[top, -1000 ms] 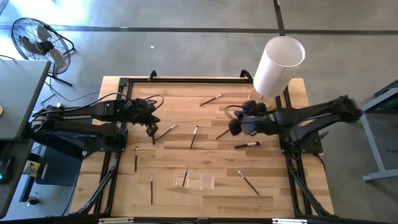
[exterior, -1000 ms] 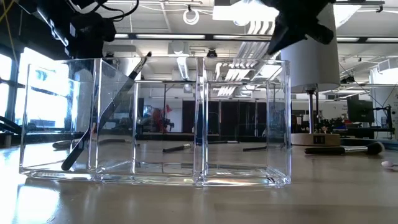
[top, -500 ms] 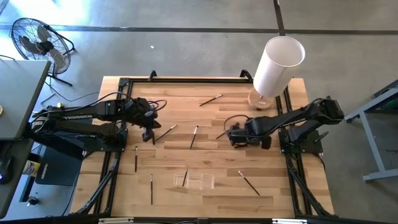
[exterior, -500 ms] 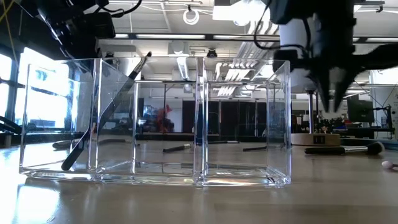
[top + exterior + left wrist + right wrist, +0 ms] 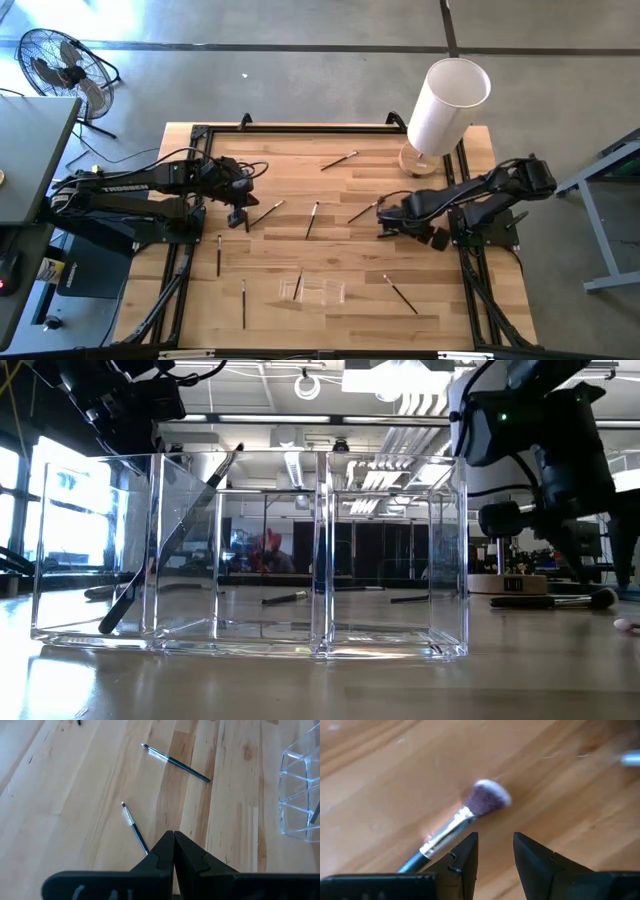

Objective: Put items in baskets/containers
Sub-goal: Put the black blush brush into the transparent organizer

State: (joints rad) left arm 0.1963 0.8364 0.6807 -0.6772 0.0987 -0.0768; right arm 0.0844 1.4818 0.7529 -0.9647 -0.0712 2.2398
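A brush with a fluffy pinkish head [image 5: 487, 797], silver collar and dark handle lies flat on the wooden table. My right gripper [image 5: 495, 845] hangs open just above it, pointing down. The head lies just beyond the gap, and the handle runs under one finger [image 5: 465, 852]. I cannot tell whether that finger touches it. In the high view this gripper [image 5: 390, 227] stands right of centre. My left gripper [image 5: 173, 840] is shut on nothing, above the table's left part [image 5: 238, 214]. The clear container [image 5: 312, 290] stands near the front, with one dark brush [image 5: 170, 540] leaning in its left compartment.
Several thin brushes lie loose on the table, among them one at the far middle [image 5: 340, 160], one in the centre [image 5: 313, 220], one at the near left [image 5: 243, 303] and one at the near right [image 5: 400, 293]. A tall white cylinder [image 5: 447, 105] stands at the far right.
My right gripper has come down from well above the table toward the near edge. It has turned about its wrist and now points down over the fluffy brush. My left gripper has rolled a little in place.
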